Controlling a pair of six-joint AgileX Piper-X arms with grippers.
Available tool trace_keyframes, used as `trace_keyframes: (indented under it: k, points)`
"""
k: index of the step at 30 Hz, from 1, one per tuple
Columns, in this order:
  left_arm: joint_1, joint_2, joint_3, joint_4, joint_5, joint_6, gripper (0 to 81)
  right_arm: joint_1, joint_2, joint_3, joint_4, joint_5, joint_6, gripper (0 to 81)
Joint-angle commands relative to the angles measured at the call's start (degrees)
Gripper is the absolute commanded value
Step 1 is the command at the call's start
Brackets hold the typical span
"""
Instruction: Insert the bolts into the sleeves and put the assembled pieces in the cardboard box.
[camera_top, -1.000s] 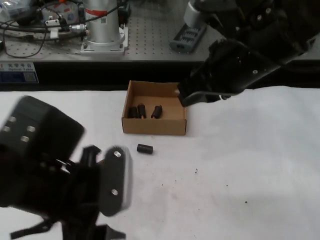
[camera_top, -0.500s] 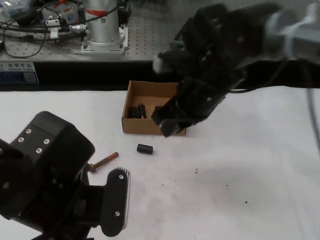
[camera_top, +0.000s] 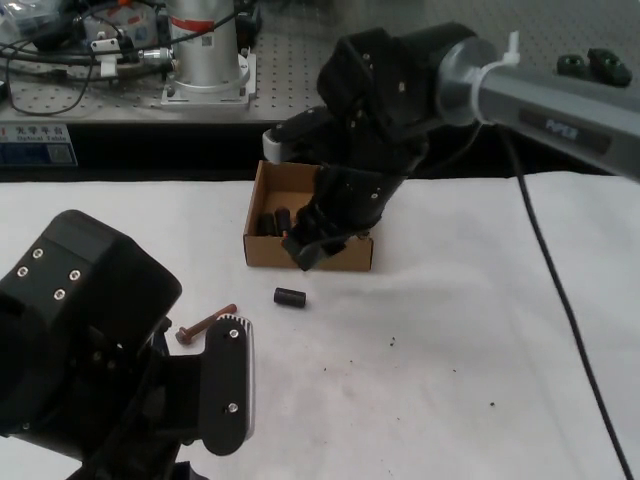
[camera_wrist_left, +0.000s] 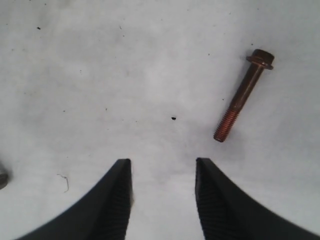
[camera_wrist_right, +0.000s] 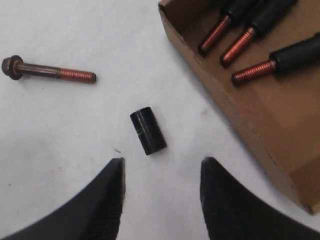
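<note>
Nearest the camera, the left arm had shifted since the earlier frames and uncovered the bolt (camera_top: 205, 323), while the right arm had swung in from the far right to hang over the near edge of the cardboard box (camera_top: 262, 250).

The left gripper (camera_wrist_left: 162, 165) hung with its fingers apart and empty over the white cloth; the bolt (camera_wrist_left: 243, 95) lay off to one side of their gap. Beyond it the sleeve (camera_wrist_right: 148, 132) lay loose on the cloth near the box, just ahead of the right gripper (camera_wrist_right: 162, 165), whose fingers were also spread and empty.

To do this well, each gripper probably needed centring first. The right should close across the sleeve's barrel, leaving its bore free, and the left should take the bolt near its head.

Three assembled pieces (camera_wrist_right: 250, 30) lay in the box. In the high view the right arm hid part of the box floor, and a grey object (camera_wrist_left: 2, 179) was cut off at the left wrist view's edge.
</note>
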Motion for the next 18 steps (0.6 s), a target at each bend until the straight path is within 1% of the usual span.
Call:
trace_keyframes:
  k: [1, 4, 13, 18]
  points:
    - [-0.26, -0.69, -0.45, -0.14, -0.46, -1.24, 30.7, 0.25, 0.55, -1.56, -1.14, -1.61, -1.51, 35.6]
    - [-0.26, -0.69, -0.45, -0.14, -0.46, -1.33, 30.7, 0.84, 2.17, -2.71, -1.46, -3.16, -1.62, 35.6]
    - [-0.26, -0.69, -0.45, -0.14, -0.46, -2.53, 30.7, 3.21, 7.58, -6.44, -0.09, -3.75, -1.59, 35.6]
    - [-0.26, -0.69, -0.45, -0.14, -0.46, -3.03, 30.7, 3.57, 8.29, -6.44, 3.98, -0.91, -5.04, 35.6]
